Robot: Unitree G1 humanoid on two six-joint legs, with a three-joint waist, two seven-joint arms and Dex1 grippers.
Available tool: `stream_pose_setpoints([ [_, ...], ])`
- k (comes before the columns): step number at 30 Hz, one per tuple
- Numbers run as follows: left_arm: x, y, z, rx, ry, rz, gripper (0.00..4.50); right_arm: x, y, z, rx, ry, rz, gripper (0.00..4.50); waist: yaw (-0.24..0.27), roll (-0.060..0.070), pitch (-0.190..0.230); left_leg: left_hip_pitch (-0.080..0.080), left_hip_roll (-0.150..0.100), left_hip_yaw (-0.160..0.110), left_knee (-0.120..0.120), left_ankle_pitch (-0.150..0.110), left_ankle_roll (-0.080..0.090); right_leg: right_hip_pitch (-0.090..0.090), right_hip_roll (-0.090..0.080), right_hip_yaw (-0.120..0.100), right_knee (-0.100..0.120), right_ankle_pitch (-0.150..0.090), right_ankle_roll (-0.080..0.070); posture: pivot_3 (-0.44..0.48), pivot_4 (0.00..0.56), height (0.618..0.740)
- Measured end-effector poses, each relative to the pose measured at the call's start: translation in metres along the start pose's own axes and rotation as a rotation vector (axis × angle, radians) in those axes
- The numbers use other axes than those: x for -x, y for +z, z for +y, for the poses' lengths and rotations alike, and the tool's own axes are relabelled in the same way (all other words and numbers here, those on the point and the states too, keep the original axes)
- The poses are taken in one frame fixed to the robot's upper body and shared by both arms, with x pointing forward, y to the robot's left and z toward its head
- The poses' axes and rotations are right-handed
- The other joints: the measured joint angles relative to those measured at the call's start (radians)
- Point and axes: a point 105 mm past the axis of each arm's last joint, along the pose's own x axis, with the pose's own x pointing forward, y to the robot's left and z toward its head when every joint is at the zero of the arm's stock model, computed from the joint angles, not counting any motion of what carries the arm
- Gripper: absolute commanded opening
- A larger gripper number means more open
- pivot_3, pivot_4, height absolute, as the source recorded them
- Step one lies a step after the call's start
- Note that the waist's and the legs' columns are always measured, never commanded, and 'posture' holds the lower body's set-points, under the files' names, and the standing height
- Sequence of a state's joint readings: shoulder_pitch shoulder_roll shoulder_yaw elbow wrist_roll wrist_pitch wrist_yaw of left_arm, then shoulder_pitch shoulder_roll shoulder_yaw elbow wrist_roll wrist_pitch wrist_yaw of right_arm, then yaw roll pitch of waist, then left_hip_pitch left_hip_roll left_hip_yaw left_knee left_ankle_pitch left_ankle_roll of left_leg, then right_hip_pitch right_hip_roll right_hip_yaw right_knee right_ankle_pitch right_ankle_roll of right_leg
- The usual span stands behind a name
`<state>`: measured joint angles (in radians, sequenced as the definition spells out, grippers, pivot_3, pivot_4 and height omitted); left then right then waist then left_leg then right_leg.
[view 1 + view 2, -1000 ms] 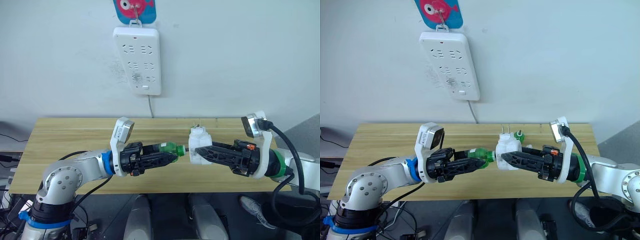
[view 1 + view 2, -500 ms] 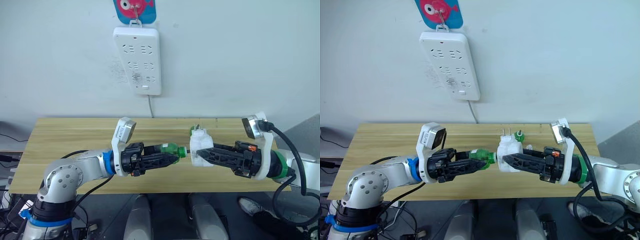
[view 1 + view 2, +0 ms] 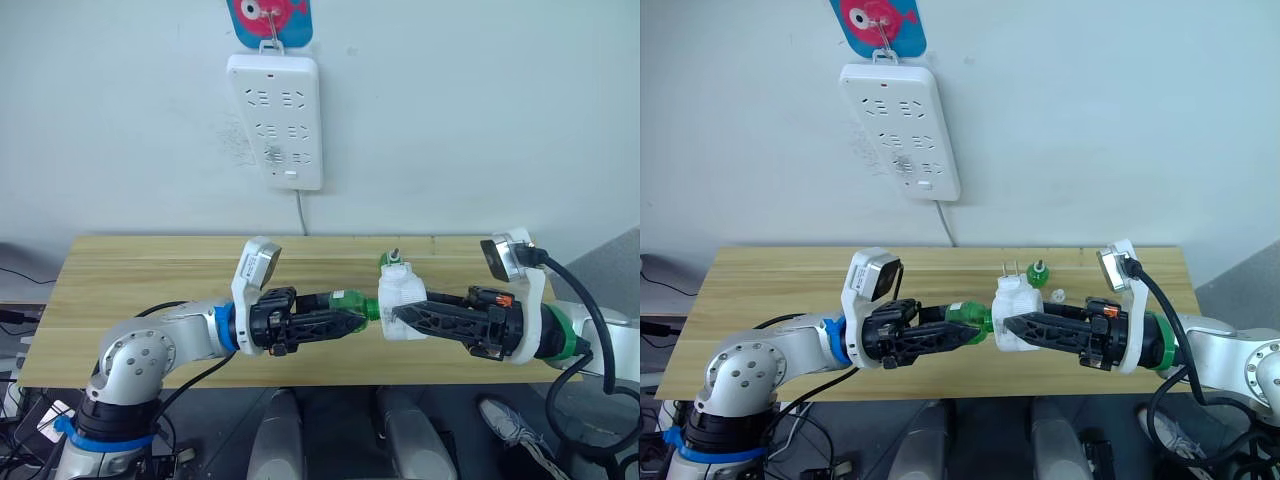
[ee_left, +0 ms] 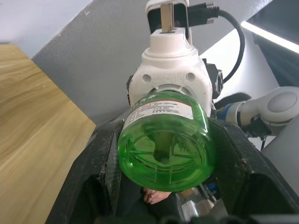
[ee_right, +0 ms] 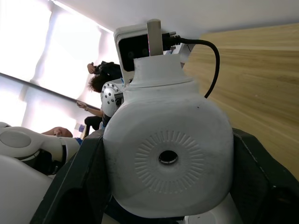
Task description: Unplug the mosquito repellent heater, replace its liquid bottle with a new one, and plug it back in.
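My left gripper (image 3: 352, 318) is shut on a translucent green bottle (image 3: 343, 300), held sideways above the table with its neck pointing right. My right gripper (image 3: 398, 312) is shut on the white mosquito repellent heater (image 3: 401, 292), prongs up. The bottle's neck meets the heater's underside; in the left wrist view the bottle (image 4: 163, 149) sits right against the heater (image 4: 170, 70). The right wrist view shows the heater's round vent face (image 5: 168, 158). A second green bottle (image 3: 1038, 270) stands on the table behind the heater. I cannot tell which bottle is the new one.
The long white power strip (image 3: 275, 120) hangs on the wall above the wooden table (image 3: 130, 280), its cord running down behind. A small whitish cap (image 3: 1057, 295) lies on the table near the standing bottle. People show in the background of the right wrist view.
The two grippers have come together: the gap with the thin stem between the held bottle and the heater has closed. The left arm moved right, and the heater stayed about where it was.
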<state>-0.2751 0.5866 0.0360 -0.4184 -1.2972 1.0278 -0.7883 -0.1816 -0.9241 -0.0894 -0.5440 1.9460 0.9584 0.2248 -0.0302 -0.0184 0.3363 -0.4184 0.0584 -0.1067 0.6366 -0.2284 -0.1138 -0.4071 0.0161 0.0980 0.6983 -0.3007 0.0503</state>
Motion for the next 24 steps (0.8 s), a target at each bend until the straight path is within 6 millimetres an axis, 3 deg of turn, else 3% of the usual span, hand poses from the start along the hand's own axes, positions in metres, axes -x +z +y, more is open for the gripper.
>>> stream_pose_setpoints([
  [12, -0.013, 0.006, 0.006, -0.148, 0.017, -0.037, 2.35, -0.004, 0.009, -0.003, 0.052, -0.055, 0.0, 3.01, 0.001, 0.0, 0.0, -0.003, 0.0, -0.001, 0.006, 0.0, 0.0, 0.0, 0.0, 0.0, 0.0, 0.0, 0.0, 0.02, 0.264, 0.74],
  [16, -0.023, 0.007, 0.005, -0.166, -0.006, -0.032, 2.35, -0.008, -0.001, -0.002, 0.041, -0.044, 0.047, 4.43, 0.001, 0.0, 0.0, -0.003, 0.0, -0.001, 0.006, 0.0, 0.0, 0.0, 0.0, -0.001, 0.0, 0.0, 0.0, 0.013, 0.266, 0.74],
  [24, -0.025, 0.01, 0.01, -0.172, 0.027, -0.067, 2.35, -0.004, -0.014, 0.003, 0.039, -0.036, 0.133, 4.5, 0.001, 0.0, 0.0, -0.004, -0.001, -0.002, 0.007, 0.0, 0.001, 0.0, 0.0, -0.001, 0.0, 0.0, 0.001, 0.01, 0.266, 0.74],
])
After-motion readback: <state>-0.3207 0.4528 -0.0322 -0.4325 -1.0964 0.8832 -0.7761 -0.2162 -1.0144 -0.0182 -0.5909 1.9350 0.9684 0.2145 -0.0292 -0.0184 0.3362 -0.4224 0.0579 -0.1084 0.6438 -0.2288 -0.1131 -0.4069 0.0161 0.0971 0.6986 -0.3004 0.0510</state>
